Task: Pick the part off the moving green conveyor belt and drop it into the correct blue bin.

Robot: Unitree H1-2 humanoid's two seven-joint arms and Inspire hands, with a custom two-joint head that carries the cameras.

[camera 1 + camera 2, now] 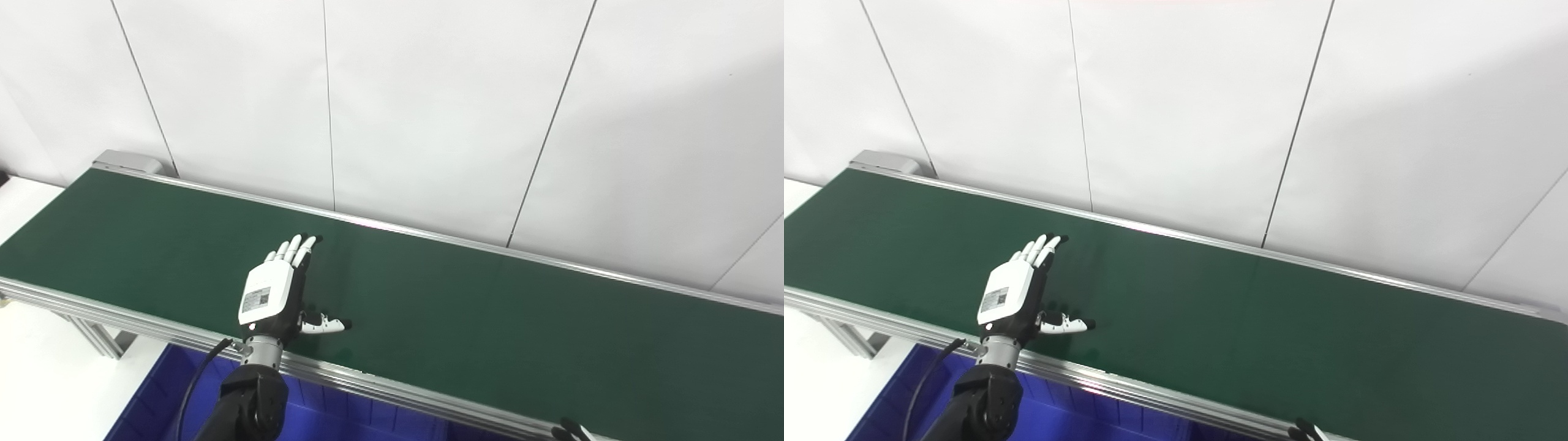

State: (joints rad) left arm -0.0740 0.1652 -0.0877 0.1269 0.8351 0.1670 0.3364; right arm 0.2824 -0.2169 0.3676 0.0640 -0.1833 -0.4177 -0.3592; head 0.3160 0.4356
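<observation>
Your left hand (272,294) hangs over the near half of the green conveyor belt (465,306), with its fingers (293,248) stretched straight toward the far rail and its thumb (324,325) spread out to the side. The hand is empty, with fingers and thumb well apart. Its white back plate carries a small label and faces up toward the cameras; the black forearm (251,404) comes in from the bottom edge and crosses the near aluminium rail (380,386).

Your right hand (572,432) shows only as a few dark fingertips at the bottom edge, just at the near rail; from so little you cannot tell whether it is spread or closed.

The belt runs slantwise across both views, from the upper left down to the right, between two aluminium rails. You will find no part on the visible stretch of belt, and neither hand holds one.

The blue bin (343,419) sits below the near rail, under the left forearm; ribbed inner walls are visible, but only part of the bin is in view. A white table surface (37,373) lies to the left of the bin, and a white panelled wall (429,104) stands behind the belt.
</observation>
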